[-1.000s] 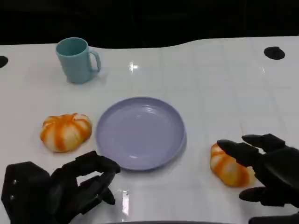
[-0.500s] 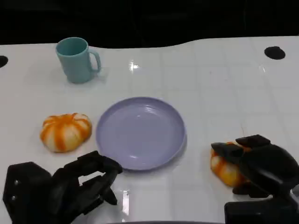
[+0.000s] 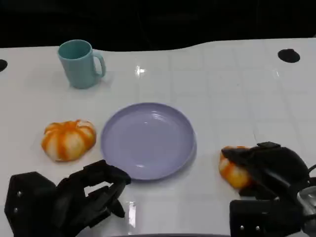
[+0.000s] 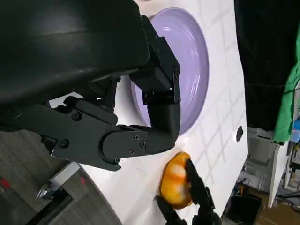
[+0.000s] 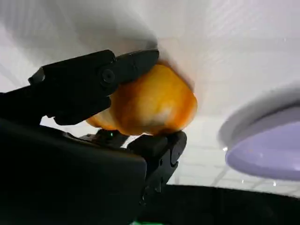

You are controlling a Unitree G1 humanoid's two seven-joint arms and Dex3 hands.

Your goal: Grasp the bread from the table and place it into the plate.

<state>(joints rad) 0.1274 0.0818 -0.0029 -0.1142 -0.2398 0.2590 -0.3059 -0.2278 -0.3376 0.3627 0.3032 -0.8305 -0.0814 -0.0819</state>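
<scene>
**Right hand wrapped around the bread at lower right, plate still bare**

Left hand (image 3: 74, 200) sits at the lower left of the head view, its black fingers curled loosely inward with nothing between them; it hovers over the white table (image 3: 227, 94) just below the plate's near-left edge. The left wrist view shows the same fingers bent over the table surface beside the plate's rim, holding nothing.

Above that hand, at the left middle of the head view, lies an orange-and-white pumpkin-shaped bun (image 3: 68, 139), apart from both hands and just left of the plate. A teal mug (image 3: 80, 63) stands upright at the upper left, handle to the right.

The lavender plate (image 3: 148, 140) occupies the centre of the frame, with nothing on it.

At the lower right, the right hand (image 3: 269, 170) grasps the bread (image 3: 233, 168), an orange glazed roll just right of the plate's edge. Black fingers reach over its top and far side, so only the roll's left part shows. In the right wrist view the bread (image 5: 150, 103) is clamped between one finger above and another pressing from below, with the plate's rim (image 5: 262, 154) close at the right. The bread still touches the table.
</scene>
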